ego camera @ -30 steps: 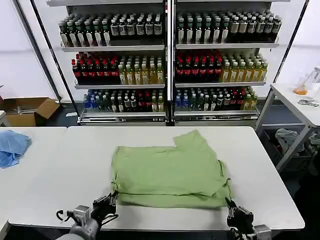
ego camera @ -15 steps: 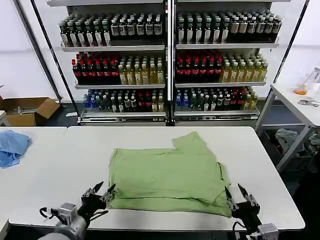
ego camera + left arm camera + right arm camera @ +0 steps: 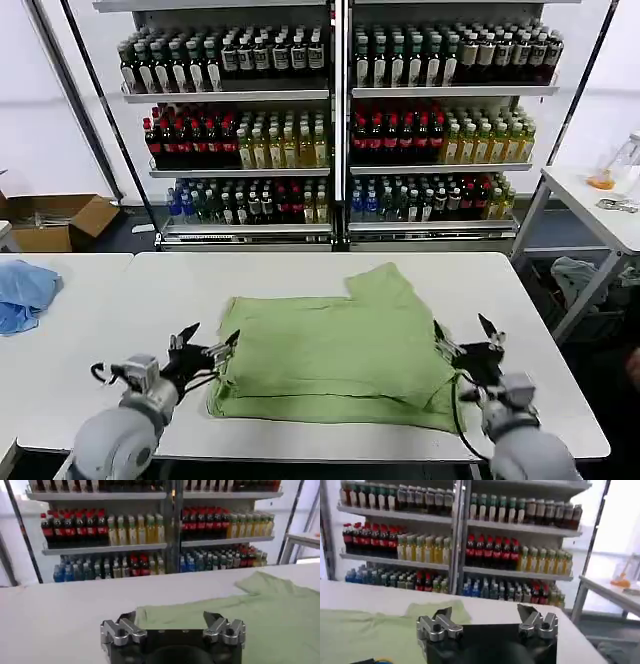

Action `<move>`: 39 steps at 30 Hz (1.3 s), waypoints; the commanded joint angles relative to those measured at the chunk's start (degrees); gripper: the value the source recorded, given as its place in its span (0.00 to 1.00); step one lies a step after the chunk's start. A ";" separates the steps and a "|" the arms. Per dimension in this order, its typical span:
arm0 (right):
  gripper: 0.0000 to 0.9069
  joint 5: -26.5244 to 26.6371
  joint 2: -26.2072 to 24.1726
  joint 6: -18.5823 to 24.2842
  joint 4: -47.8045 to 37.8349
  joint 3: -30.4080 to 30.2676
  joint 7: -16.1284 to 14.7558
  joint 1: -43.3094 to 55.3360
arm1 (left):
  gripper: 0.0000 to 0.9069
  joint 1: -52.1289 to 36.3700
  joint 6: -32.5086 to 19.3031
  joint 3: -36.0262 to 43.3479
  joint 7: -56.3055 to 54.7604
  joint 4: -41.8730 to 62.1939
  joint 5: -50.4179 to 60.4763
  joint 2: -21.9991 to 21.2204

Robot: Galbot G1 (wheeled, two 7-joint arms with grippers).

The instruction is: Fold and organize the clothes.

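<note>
The light green shirt (image 3: 340, 350) lies folded in a rough rectangle on the white table (image 3: 520, 290), with one flap sticking out toward the far right. My left gripper (image 3: 205, 345) hovers open at the shirt's left edge, nothing between its fingers. My right gripper (image 3: 465, 335) is open at the shirt's right edge, also holding nothing. In the left wrist view the open left gripper (image 3: 170, 617) points across the shirt (image 3: 250, 610). In the right wrist view the open right gripper (image 3: 484, 611) stands over bare table, with the shirt (image 3: 370, 630) off to one side.
A light blue cloth (image 3: 25, 290) lies on the adjoining table at the far left. Shelves of bottles (image 3: 330, 130) stand behind the table. A cardboard box (image 3: 60, 220) sits on the floor at left, and a side table (image 3: 600, 200) at right.
Both grippers let go of the shirt's front corners, opened, and moved up from the table's front edge to the shirt's left and right sides.
</note>
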 commanded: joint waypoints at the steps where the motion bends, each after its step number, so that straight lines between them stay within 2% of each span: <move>1: 1.00 8.33 0.35 -7.54 -13.94 -8.54 1.31 19.61 | 1.00 -24.41 3.62 12.94 -1.02 20.55 -1.31 0.80; 9: 1.00 8.43 5.54 -8.36 -29.74 -16.67 -0.70 32.37 | 1.00 -30.84 3.63 18.58 -1.08 30.71 -0.95 -0.93; 15: 1.00 8.42 9.14 -8.35 -39.38 -19.20 -1.81 38.05 | 1.00 -33.67 3.63 20.56 -1.12 34.55 -0.96 -2.57; 25: 1.00 6.61 14.67 -8.12 -52.65 -19.66 -4.12 42.66 | 1.00 -36.00 3.63 21.83 -0.93 38.31 -1.85 -3.84; 34: 1.00 5.22 17.40 -7.93 -58.10 -19.17 -5.59 43.95 | 0.98 -35.92 3.72 21.63 -0.92 39.36 -4.39 -4.43; 35: 1.00 5.22 17.49 -7.94 -58.24 -19.14 -5.68 43.95 | 0.86 -35.90 3.73 21.60 -0.90 39.38 -4.56 -4.45; 36: 1.00 5.23 17.57 -7.95 -58.32 -19.11 -5.86 43.96 | 0.38 -35.87 3.72 21.57 -0.83 39.44 -4.81 -4.52; 38: 1.00 5.23 17.91 -7.99 -59.15 -18.95 -6.25 44.13 | 0.09 -35.82 3.71 21.48 -0.71 39.41 -5.33 -4.69; 39: 1.00 5.24 18.19 -8.04 -59.81 -18.91 -6.74 44.34 | 0.06 -35.80 3.70 21.48 -0.63 39.46 -5.47 -4.81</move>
